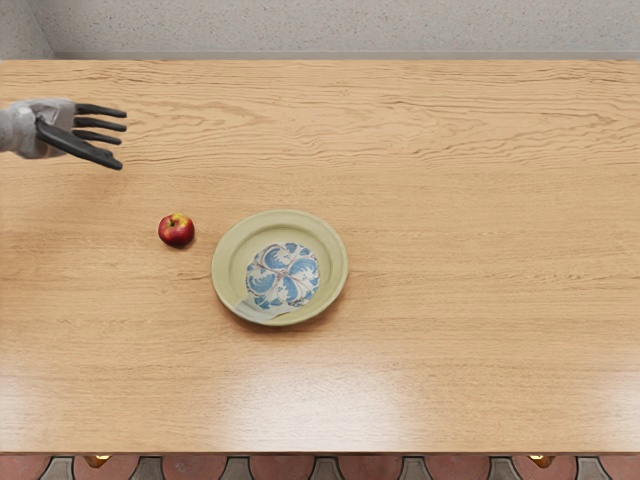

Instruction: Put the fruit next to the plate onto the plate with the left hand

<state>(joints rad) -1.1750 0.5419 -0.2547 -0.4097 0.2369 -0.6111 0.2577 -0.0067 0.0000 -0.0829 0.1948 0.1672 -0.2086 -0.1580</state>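
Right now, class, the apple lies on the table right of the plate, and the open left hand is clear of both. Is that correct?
No. The head view shows the apple on the table left of the plate, not right. The open left hand is indeed clear of both.

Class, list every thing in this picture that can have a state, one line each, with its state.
plate: flat on the table, no fruit on it.
apple: on the table beside the plate, not touching it, ungrasped.
left hand: open, holding nothing, away from the apple.
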